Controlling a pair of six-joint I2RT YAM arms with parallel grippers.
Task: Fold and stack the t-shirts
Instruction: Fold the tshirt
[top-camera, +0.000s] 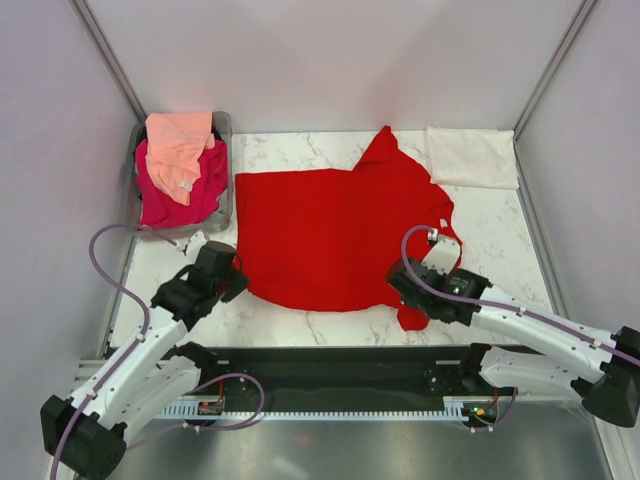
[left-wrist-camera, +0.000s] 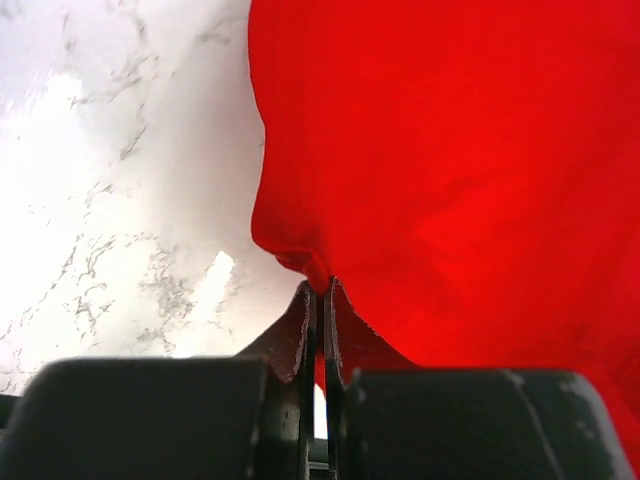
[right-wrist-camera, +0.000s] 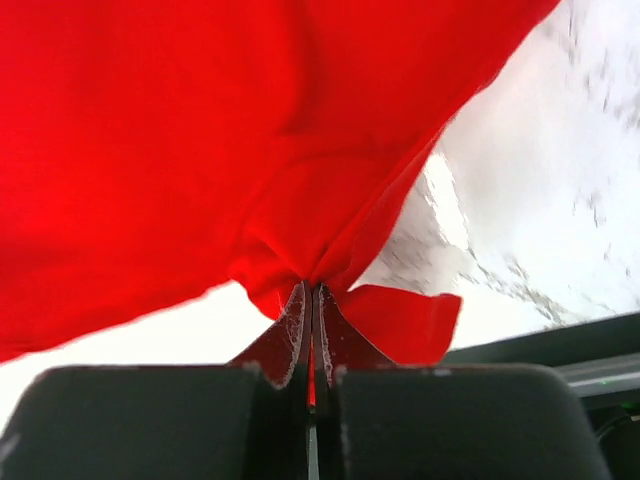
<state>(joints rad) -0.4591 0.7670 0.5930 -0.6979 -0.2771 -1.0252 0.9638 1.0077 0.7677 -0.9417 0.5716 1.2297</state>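
At the near edge of the worktop, the left claw is clamped shut on the near-left corner of the red t-shirt. The right claw is pinched tight on a gathered fold of cloth at its near-right side. The shirt lies spread mid-worktop. Its long axis appears to run left to right, hem to the left and neck to the right, one sleeve pointing far and the other near.

The grasp for the first fold looks made. The next move likely calls for both arms to lift together and carry the near edge in onto the shirt's middle, keeping the cloth taut.

Beyond, a folded cream-white t-shirt sits far right. Magenta-pink and peach t-shirts wait in a grey bin far left.
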